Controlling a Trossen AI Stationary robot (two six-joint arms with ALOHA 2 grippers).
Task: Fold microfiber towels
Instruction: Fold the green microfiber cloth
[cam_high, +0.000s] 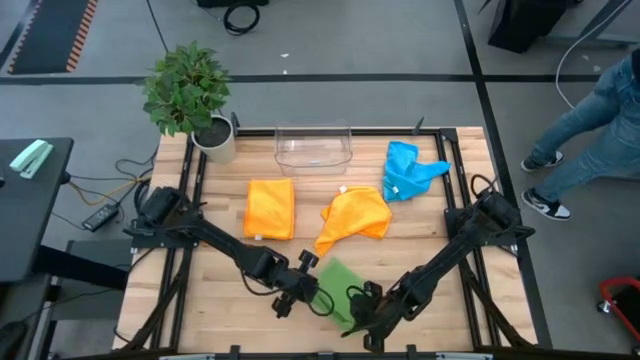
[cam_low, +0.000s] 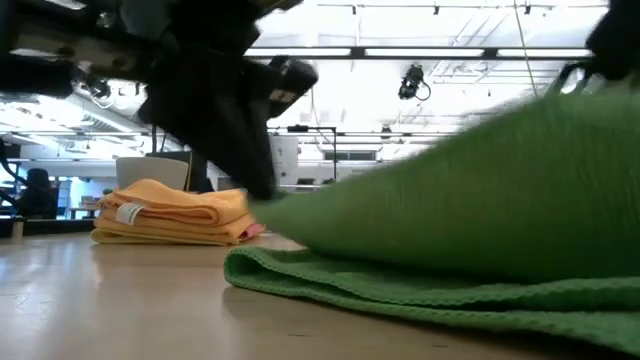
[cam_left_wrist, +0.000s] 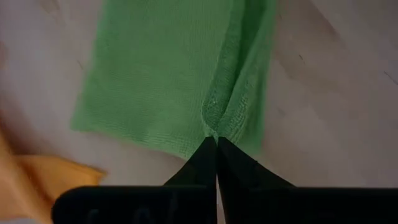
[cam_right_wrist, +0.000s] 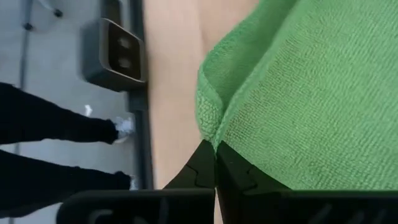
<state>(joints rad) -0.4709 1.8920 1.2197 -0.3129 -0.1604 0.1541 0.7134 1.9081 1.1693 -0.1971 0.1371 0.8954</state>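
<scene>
- Table (cam_high: 220, 300): wooden, with both arms reaching in from its left and right sides.
- Green towel (cam_high: 338, 281): lies between the 2 grippers, partly lifted.
- Orange towel (cam_high: 270, 208): folded, well beyond the left gripper.
- Left gripper (cam_left_wrist: 216, 140): fingers closed, pinching a green edge.
- Right gripper (cam_right_wrist: 214, 147): fingers closed, pinching another green edge.
</scene>
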